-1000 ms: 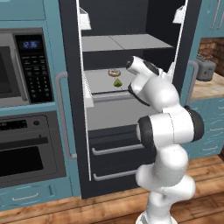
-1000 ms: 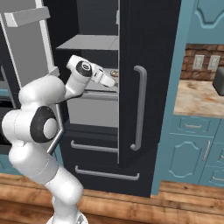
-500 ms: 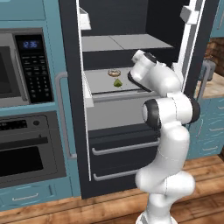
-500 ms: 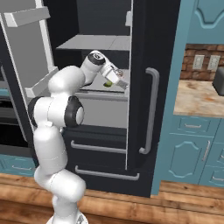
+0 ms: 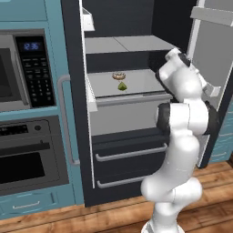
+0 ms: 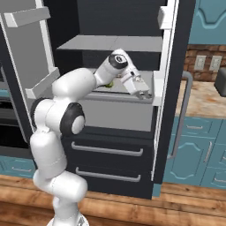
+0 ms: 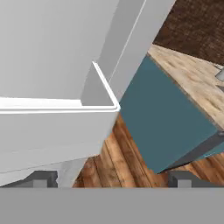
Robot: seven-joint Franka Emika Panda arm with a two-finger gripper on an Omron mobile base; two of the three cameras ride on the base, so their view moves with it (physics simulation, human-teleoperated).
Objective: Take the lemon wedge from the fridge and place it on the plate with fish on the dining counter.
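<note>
The fridge (image 5: 129, 136) stands with both upper doors swung out. On its middle grey shelf lies the small yellow-green lemon wedge (image 5: 122, 86), right in front of a tan ring-shaped food (image 5: 119, 76). My gripper (image 6: 144, 94) hangs at the shelf's right front corner, to the right of the wedge and apart from it, close to the right door (image 6: 165, 66). In the hand view the gripper (image 7: 111, 179) is open with nothing between its fingertips (image 7: 41, 179), looking past a white door bin at the floor. The plate and the dining counter are out of view.
A microwave (image 5: 20, 75) and an oven (image 5: 27, 154) sit in the teal wall left of the fridge. A stone-topped wall counter (image 6: 201, 95) on teal cabinets stands to the right. The right door's bins (image 6: 42, 84) jut out beside my arm. Two closed drawers (image 5: 129, 152) lie below the shelf.
The right fridge door has swung wider open. My hand has moved rightward along the shelf front, away from the lemon wedge, which has stayed in place.
</note>
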